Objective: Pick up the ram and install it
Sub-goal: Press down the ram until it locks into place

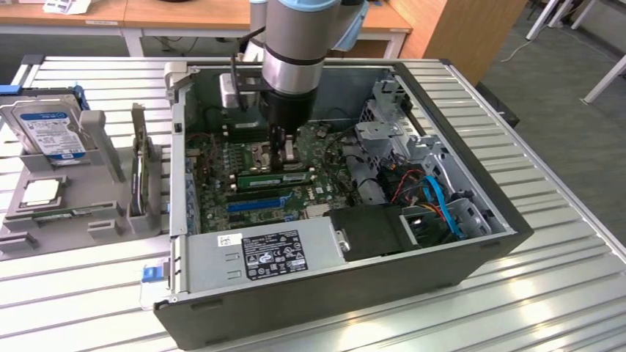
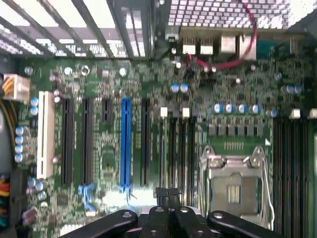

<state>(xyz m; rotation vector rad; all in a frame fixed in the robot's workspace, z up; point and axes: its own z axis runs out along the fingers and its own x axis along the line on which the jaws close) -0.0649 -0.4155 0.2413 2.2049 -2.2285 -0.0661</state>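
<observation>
While jaws (image 2: 167, 194) closed, ram (image 1: 277, 178) sits in motherboard inside case (image 1: 470, 198).

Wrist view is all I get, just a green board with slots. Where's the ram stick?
Observer: In the exterior view, the ram lies across the motherboard, close by the gripper.
Operator: Is the arm inside a computer?
Observer: Yes, it reaches down into an open computer case on a slatted metal table.
Operator: Anything outside the case?
Observer: A hard drive stands in a grey holder toward the exterior view's left.
</observation>
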